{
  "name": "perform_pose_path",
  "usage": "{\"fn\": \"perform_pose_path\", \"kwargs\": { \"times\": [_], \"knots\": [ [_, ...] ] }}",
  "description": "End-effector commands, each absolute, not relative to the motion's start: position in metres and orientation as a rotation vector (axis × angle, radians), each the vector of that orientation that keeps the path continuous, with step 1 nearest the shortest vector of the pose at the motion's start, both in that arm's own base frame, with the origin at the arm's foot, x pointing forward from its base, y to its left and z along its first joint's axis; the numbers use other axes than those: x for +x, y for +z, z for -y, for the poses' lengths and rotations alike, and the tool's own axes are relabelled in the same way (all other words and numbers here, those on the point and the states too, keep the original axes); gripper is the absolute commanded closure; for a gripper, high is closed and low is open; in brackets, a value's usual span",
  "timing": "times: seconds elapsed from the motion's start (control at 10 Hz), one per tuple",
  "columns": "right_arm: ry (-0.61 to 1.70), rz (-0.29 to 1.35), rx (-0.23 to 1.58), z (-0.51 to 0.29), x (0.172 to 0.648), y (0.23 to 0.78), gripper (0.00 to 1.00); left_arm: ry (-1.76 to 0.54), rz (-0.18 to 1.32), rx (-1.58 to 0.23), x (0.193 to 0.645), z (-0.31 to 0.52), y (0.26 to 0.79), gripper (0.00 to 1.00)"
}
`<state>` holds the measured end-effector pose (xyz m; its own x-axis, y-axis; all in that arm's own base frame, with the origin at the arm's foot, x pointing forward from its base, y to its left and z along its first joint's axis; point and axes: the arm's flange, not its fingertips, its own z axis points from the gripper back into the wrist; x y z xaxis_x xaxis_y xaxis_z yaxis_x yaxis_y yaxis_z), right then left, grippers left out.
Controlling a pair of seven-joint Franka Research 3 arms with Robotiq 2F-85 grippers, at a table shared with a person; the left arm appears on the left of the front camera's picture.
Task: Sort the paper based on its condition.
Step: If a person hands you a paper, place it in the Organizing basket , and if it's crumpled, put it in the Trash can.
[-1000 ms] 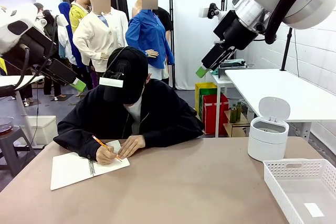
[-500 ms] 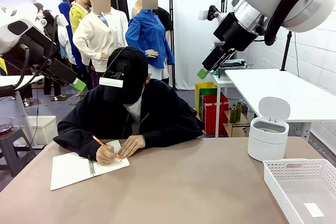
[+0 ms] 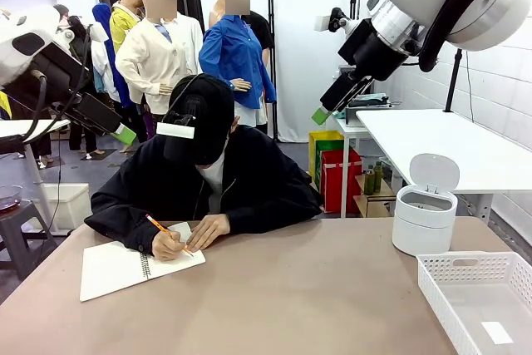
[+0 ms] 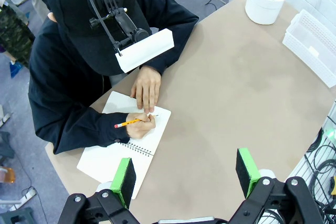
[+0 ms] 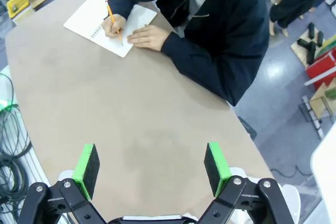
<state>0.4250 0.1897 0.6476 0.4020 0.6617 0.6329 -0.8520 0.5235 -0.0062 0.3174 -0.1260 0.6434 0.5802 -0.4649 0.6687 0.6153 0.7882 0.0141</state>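
The paper is a white spiral notebook (image 3: 112,268) lying open at the table's far left, also seen as the notebook (image 4: 113,156) and the notebook (image 5: 92,17). A person in a black cap and jacket leans over it, one hand (image 3: 169,245) writing with an orange pencil and the other flat on the page. My left gripper (image 3: 125,133) hangs high above the table's left side; the left wrist view shows the left gripper (image 4: 185,174) open and empty. My right gripper (image 3: 320,114) is raised at the upper right, and the right gripper (image 5: 151,162) stands open with nothing in it.
A white round bin (image 3: 424,220) with its lid flipped up stands at the far right of the table. A white slotted basket (image 3: 478,297) sits at the front right, with a small white slip on its floor. The brown tabletop (image 3: 291,288) lies between them and the notebook.
The right arm has shifted very slightly. The left arm holds still, and the person keeps writing in the same spot.
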Motion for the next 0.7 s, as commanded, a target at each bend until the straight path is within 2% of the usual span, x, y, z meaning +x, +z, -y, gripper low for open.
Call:
{"fn": "perform_pose_path", "kwargs": {
  "times": [0.0, 0.6],
  "knots": [
    [0.979, 0.623, 0.343, -0.1899, 0.4247, 0.6466, 0.0, -0.636, 0.711, -0.232, 0.3174, 0.1253, 0.6437, 0.0],
    [0.979, 0.623, 0.343, -0.1899, 0.4247, 0.6466, 0.0, -0.636, 0.711, -0.232, 0.3174, 0.1253, 0.6437, 0.0]
  ]
}}
